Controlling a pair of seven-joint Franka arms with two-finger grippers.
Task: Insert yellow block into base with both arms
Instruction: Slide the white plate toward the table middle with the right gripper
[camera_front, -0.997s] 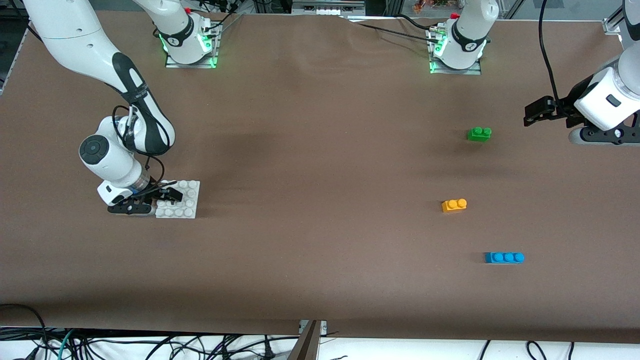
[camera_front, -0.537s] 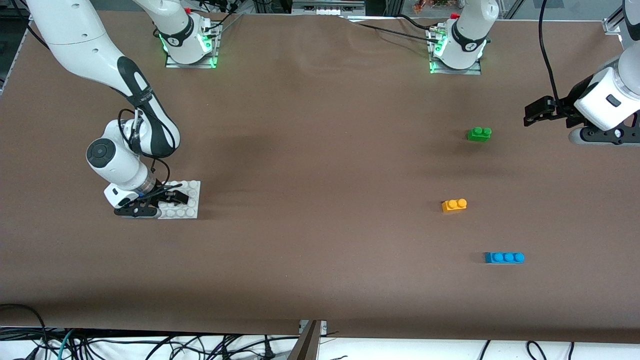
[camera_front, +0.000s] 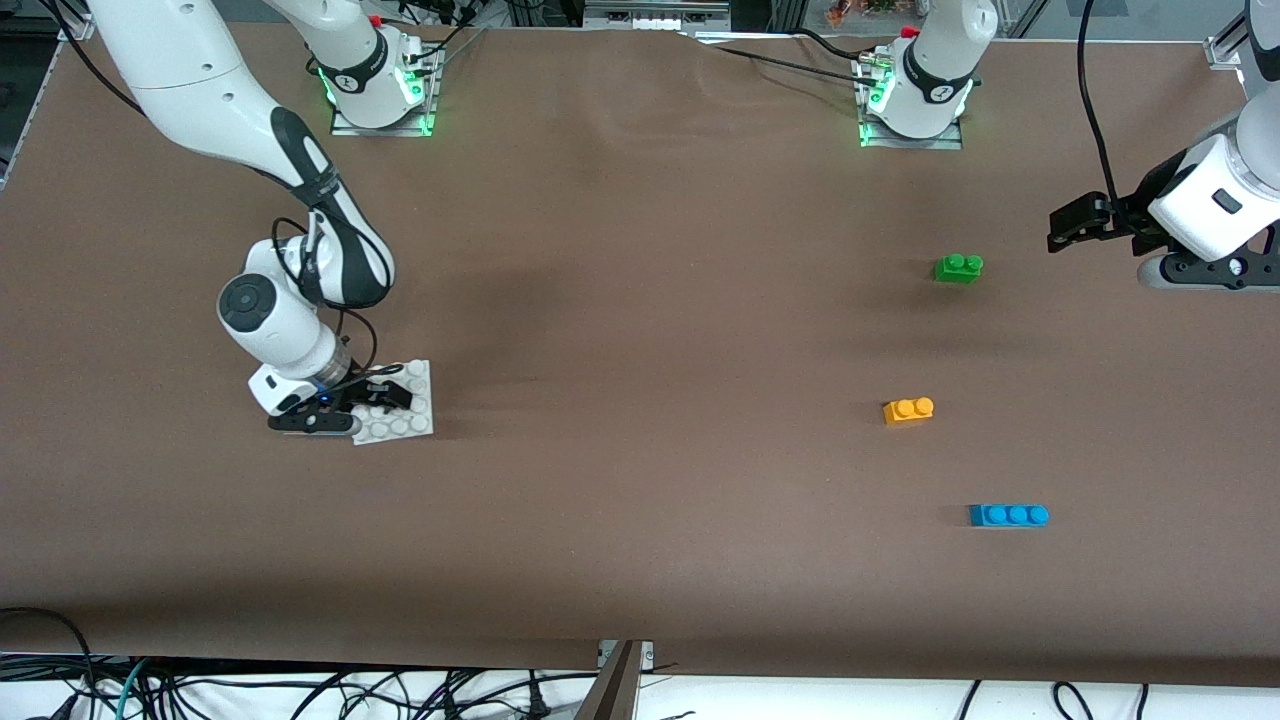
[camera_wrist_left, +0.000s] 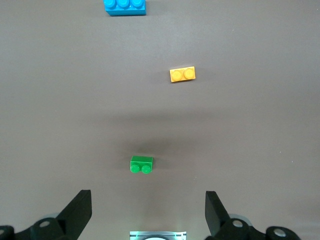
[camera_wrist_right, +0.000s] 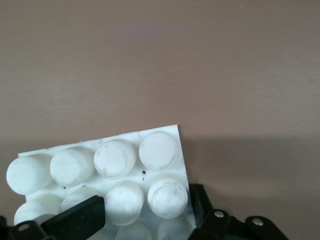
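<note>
right gripper pinching base at its edge, slightly skewed; risks twisting loose. left gripper spread, waiting. yellow block at green brick's 7 o'clock.

The base is matt white plastic, slightly scuffed and speckled on its studs, while the yellow block, green brick and blue brick look smooth, glossy plastic on a matt, finely textured brown table cover.
</note>
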